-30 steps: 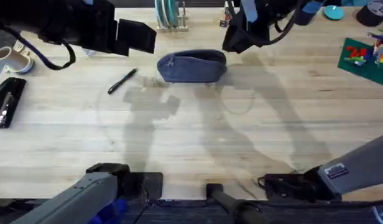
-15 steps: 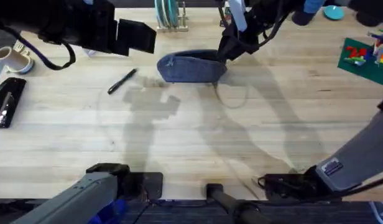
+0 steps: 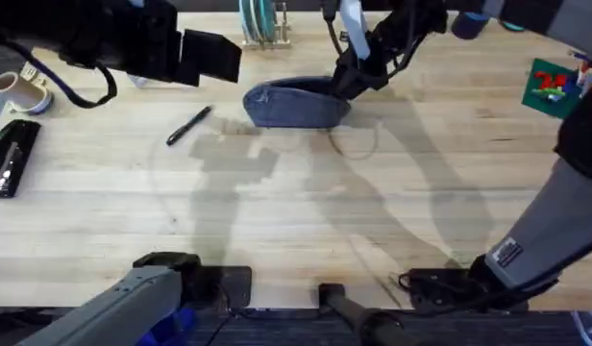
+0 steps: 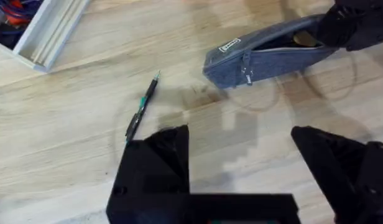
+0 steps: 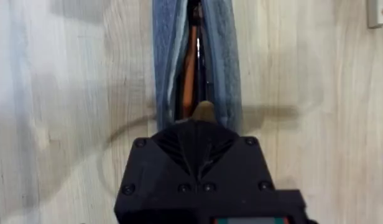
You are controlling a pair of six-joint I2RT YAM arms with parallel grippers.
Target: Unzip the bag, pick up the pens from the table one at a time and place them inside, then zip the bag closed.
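The blue-grey bag [image 3: 294, 104] lies at the back middle of the table [image 3: 296, 211]. Its zipper is parted, and orange shows inside the bag [image 5: 194, 56]. The grey pull tab [image 4: 246, 76] hangs near the bag's left end. My right gripper [image 3: 352, 83] is at the bag's right end, with its fingers [image 5: 201, 134] pressed together on that end and a small tan tab at their tips. A slim black pen [image 3: 188, 125] lies left of the bag. My left gripper [image 4: 241, 155] hovers open above the wood, close to the pen [image 4: 142, 111].
A black stapler [image 3: 10, 154] and a cream mug [image 3: 17, 91] sit at the left edge. A dish rack [image 3: 262, 24] stands behind the bag. A green plate with bricks [image 3: 565, 88] lies at the far right. A white open box lies beyond the pen.
My right gripper has come down and to the left onto the bag's right end. The left arm, the pen and the bag have not moved.
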